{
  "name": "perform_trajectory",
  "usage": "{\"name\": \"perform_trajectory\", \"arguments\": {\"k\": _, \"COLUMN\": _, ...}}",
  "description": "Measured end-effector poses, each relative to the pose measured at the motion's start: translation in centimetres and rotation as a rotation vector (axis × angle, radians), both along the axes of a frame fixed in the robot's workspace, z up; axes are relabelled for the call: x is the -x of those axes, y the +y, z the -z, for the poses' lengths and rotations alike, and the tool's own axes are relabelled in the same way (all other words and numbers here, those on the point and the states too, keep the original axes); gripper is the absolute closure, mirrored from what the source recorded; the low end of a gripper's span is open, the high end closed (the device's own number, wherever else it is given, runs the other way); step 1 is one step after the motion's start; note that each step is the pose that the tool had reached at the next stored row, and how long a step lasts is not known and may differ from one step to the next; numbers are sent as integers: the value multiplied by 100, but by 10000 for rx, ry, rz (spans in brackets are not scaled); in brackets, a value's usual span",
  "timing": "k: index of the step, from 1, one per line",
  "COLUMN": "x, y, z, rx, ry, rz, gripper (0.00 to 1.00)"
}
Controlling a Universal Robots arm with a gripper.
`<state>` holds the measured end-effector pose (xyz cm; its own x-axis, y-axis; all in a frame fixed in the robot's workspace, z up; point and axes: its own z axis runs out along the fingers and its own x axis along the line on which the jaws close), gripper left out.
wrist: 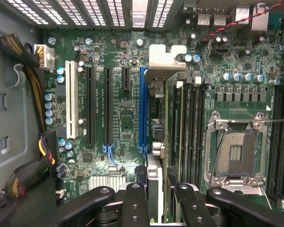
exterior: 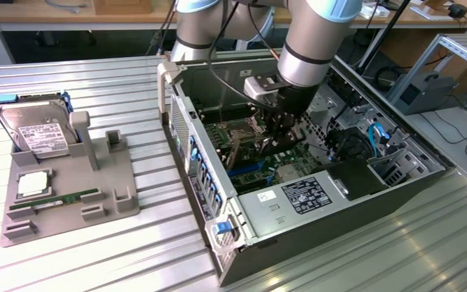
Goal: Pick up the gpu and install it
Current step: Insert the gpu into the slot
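Holding noted: gpu [wrist: 162, 142] is clamped edge-on between partly closed end effector [wrist: 160, 198] fingers | position: inside computer case [exterior: 242, 243], above motherboard [wrist: 123, 123], just beside blue slot [wrist: 143, 109] | bracket is turned toward case's rear vents, judged for slot alignment.

Arm [exterior: 311, 42] inside open computer case [exterior: 315, 201], hard drive [exterior: 34, 131] aside
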<state>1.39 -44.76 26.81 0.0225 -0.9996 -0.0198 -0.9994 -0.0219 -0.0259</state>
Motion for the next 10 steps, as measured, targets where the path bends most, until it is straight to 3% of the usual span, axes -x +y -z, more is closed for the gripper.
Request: {"name": "perform_trajectory", "arguments": {"k": 10, "x": 125, "y": -13, "z": 44, "rx": -1, "ry": -2, "rz": -1, "gripper": 73}}
